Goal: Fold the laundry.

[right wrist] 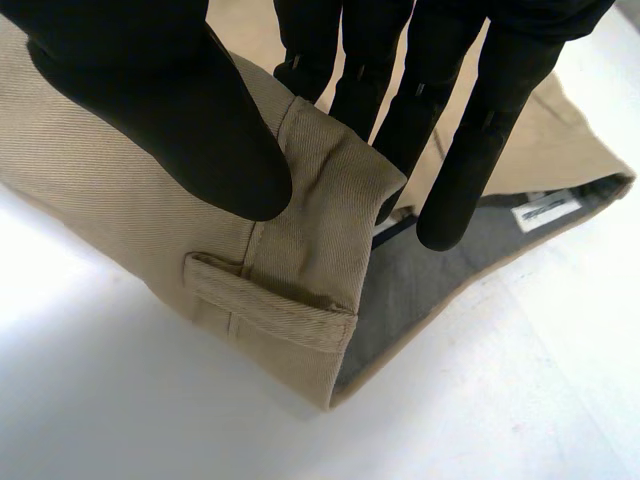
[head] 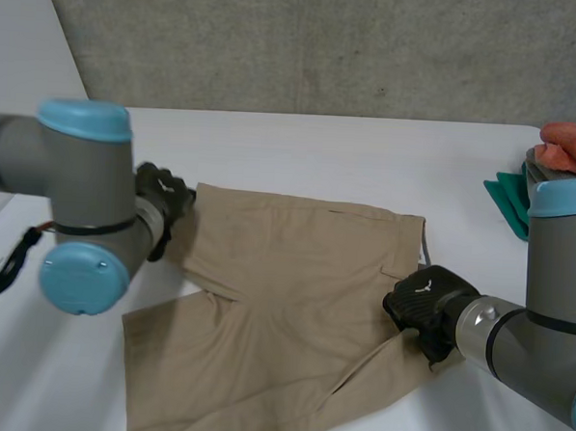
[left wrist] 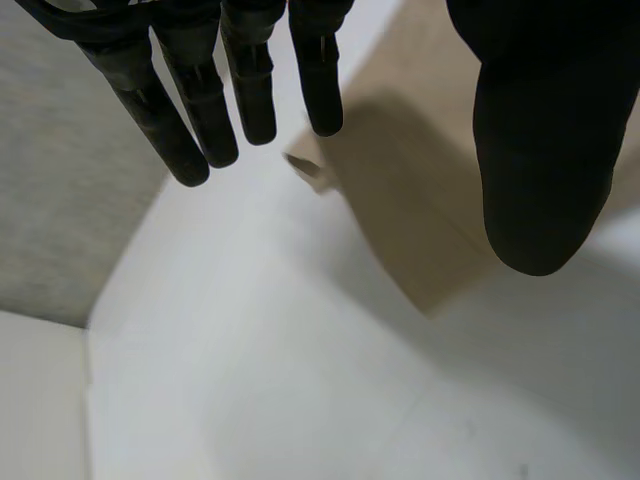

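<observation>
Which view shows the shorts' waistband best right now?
Right wrist view: the waistband, with its belt loop and grey lining, sits pinched between the right hand's thumb and fingers. Head view shows it as the shorts' edge, partly under that hand. Left wrist view shows a different tan corner.

The shorts (head: 293, 312) lie flat on the table (head: 369, 152) before me, about its middle. My left hand (head: 163, 197) is at their ten o'clock, over the table just beside the corner of the cloth. My right hand (head: 424, 298) is at their three o'clock, on the waistband (right wrist: 300, 230), whose edge sits between my thumb and my fingers. A pile of cloths (head: 567, 145) lies at the table's two o'clock, by its edge, well apart from the shorts and beyond my right arm.
</observation>
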